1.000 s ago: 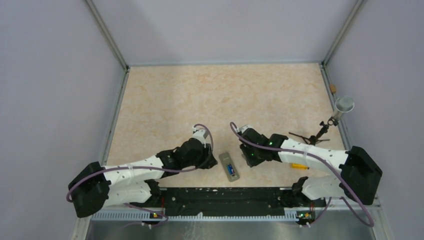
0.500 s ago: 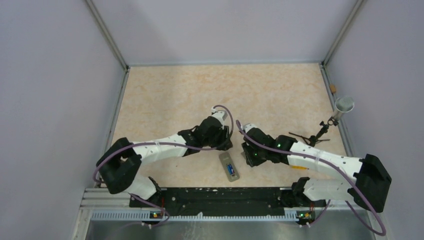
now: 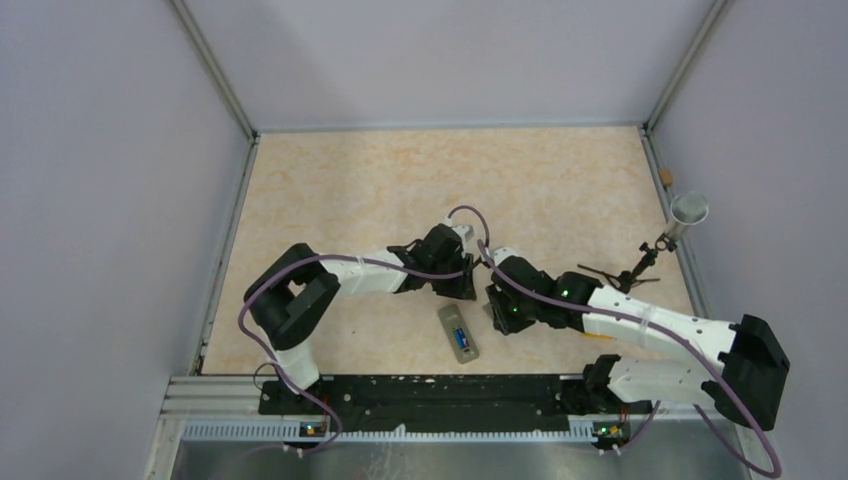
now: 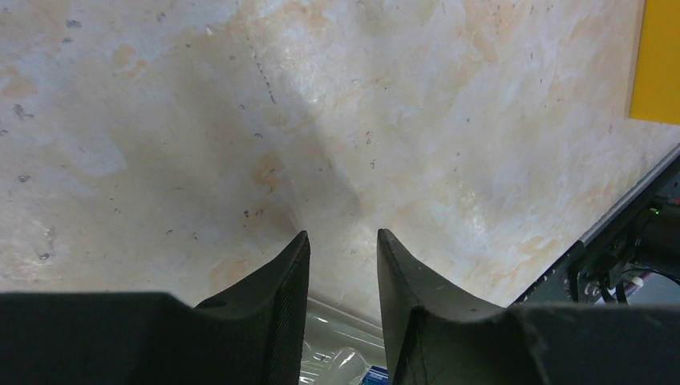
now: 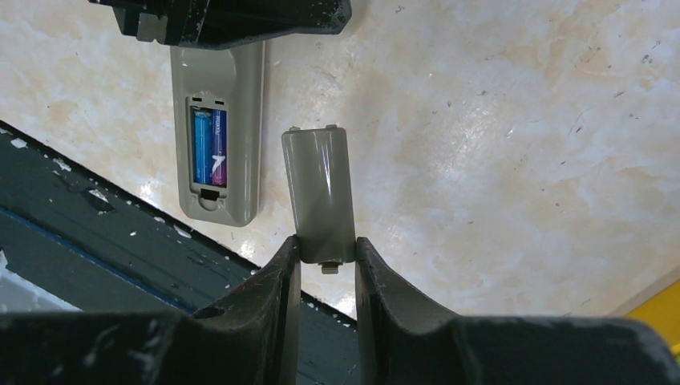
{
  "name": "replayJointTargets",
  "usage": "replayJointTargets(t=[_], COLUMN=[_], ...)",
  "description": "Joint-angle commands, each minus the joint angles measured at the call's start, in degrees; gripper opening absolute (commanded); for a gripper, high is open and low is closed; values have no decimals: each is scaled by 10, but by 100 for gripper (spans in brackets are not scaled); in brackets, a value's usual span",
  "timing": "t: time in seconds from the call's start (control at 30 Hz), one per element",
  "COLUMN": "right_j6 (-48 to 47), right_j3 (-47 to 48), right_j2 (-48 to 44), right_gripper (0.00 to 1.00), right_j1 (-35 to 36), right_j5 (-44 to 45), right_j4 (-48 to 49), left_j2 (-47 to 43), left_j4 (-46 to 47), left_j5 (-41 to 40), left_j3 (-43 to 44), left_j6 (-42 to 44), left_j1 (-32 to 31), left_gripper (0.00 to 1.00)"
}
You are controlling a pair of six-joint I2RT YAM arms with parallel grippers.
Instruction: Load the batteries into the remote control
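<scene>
- Currently the remote control point(image 3: 459, 335) lies grey back up on the surface point(image 3: 400, 190), close to the middle of the near edge.
- Its long axis runs from the far edge toward the near edge, the near end leaning slightly right.
- The batteries point(image 5: 210, 147) sit side by side in the open recess, lengthwise along the remote control.
- The left gripper point(image 4: 341, 245) hangs over the remote control's far end, fingers spread with nothing between them.
- The right gripper point(image 5: 324, 253) pinches a grey battery cover point(image 5: 317, 184) by one short end.
- That cover lies roughly parallel to the remote control, just to its right and apart from it.
</scene>
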Motion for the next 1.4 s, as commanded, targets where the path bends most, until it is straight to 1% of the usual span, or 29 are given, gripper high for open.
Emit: replayJointTargets(t=[0.0,0.17,0.33,0.53,0.73,0.9,1.0,1.13,1.27,1.37], right_j6=[-1,-3,-1,-2,-3,-16,-31,-57,-77,-86], right_j3=[10,12,14,26,32,40,54,72,96,117], right_j2=[-18,-17,-15,-12,-4,2,18,39,68,89], right_gripper=[1,1,1,1,1,1,1,1,1,1], right_j1=[9,8,8,8,9,9,9,10,10,11], right_j5=[0,1,4,12,9,-4,-10,-17,-54,-55], right_j4=[11,11,8,-7,-18,-15,-25,-32,-40,-50], left_j2=[3,-3,-22,-44,-70,-98,-127,-190,-255,-312], left_j4=[3,-3,18,26,26,19,12,1,-17,-26], left_j5=[36,37,35,27,21,3,-17,-46,-83,-102], left_j3=[-3,-36,-81,-112,-132,-140,-149,-171,-201,-232], left_j6=[5,5,-5,-11,-11,-10,-13,-17,-23,-33], left_j1=[0,1,0,0,1,1,4,13,19,26], left_gripper=[37,36,35,35,34,37,41,45,46,47])
